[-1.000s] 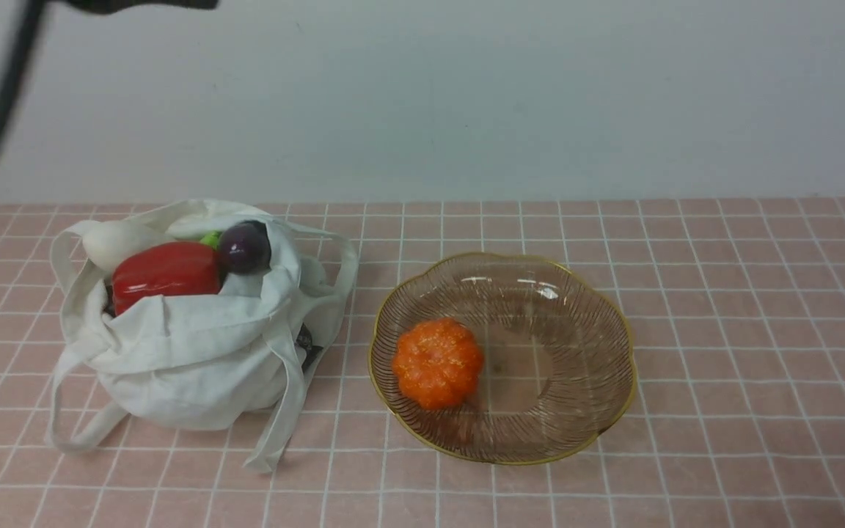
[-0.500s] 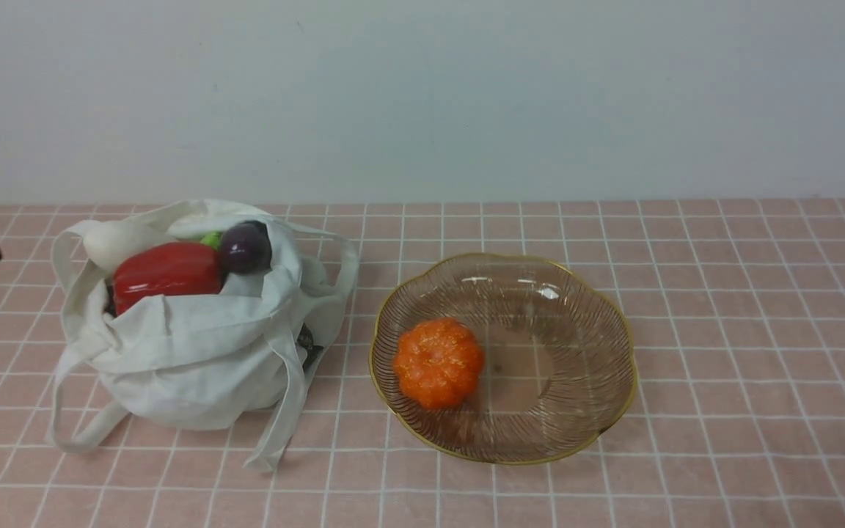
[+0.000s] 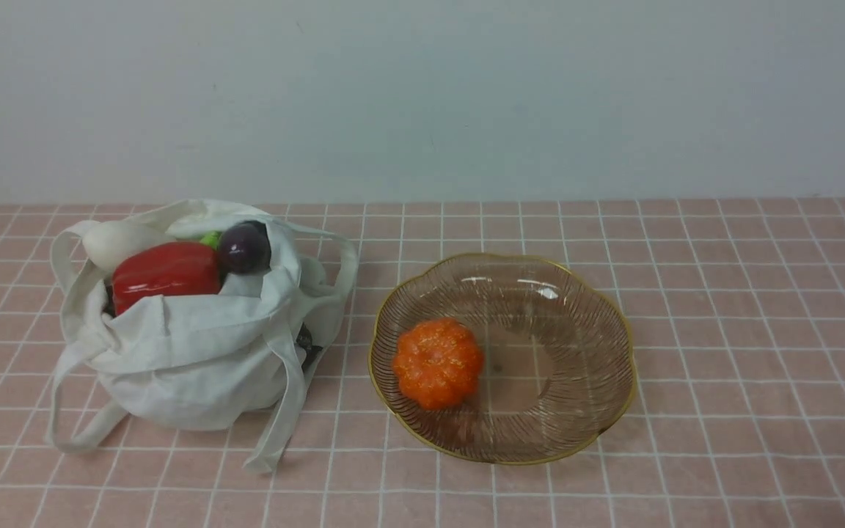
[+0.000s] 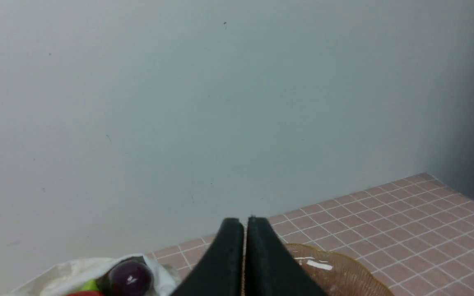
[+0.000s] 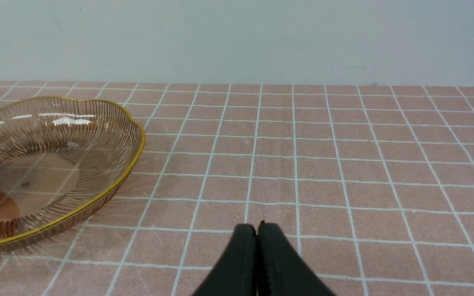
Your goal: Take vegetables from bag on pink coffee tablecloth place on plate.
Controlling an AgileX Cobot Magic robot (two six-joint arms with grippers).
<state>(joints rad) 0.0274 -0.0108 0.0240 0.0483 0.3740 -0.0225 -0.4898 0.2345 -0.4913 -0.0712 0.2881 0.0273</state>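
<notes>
Off-white bag [image 3: 195,359] holding your pepper [image 3: 166,273] stands just beside the plate [image 3: 608,323] with the pumpkin [image 3: 437,361]. Your left gripper [image 4: 245,220] and right gripper [image 5: 257,227], both pinched together and empty, sit apart from them.

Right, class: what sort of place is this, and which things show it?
Likely a staged tabletop test setup: a gridded pink tablecloth against a bare wall, a cloth bag of glossy vegetables, a glass plate holding one pumpkin.

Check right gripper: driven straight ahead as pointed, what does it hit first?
Likely the back wall: the right gripper, shut, points over bare tablecloth, with the plate off to the side of that line. Tilt is unclear, so it may touch cloth first.
</notes>
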